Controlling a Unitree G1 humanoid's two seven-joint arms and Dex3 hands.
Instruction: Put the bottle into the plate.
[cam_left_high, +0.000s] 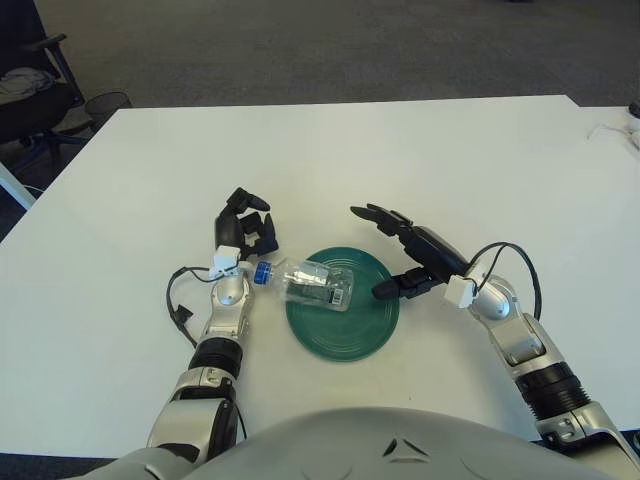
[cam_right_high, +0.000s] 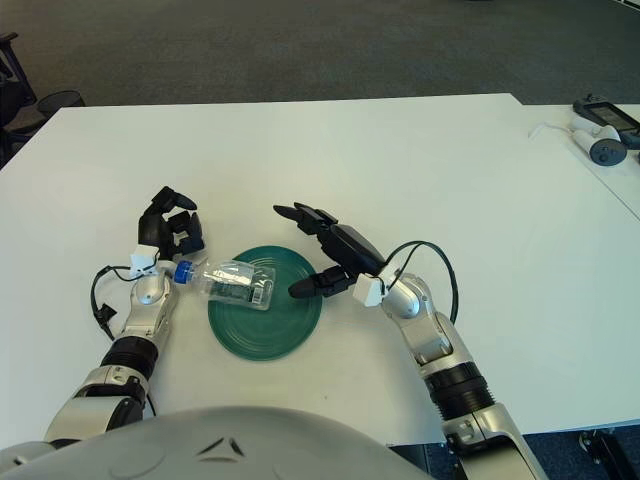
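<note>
Sideways, the bottle (cam_left_high: 318, 282) lies across the plate (cam_left_high: 343, 335), cap toward the loosely curled, empty left hand (cam_left_high: 245, 228); the right hand (cam_left_high: 412, 252) is spread, holding nothing.

Both eyes on head, looking forward and down at table (cam_left_high: 420, 150); near; right eye set slightly rightward; both share plate (cam_left_high: 345, 335), hands, tabletop.

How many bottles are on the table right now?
1. A clear plastic bottle lies on its side, its body over the left part of the green plate, its blue cap past the rim, next to the left hand. None looks hidden.
</note>
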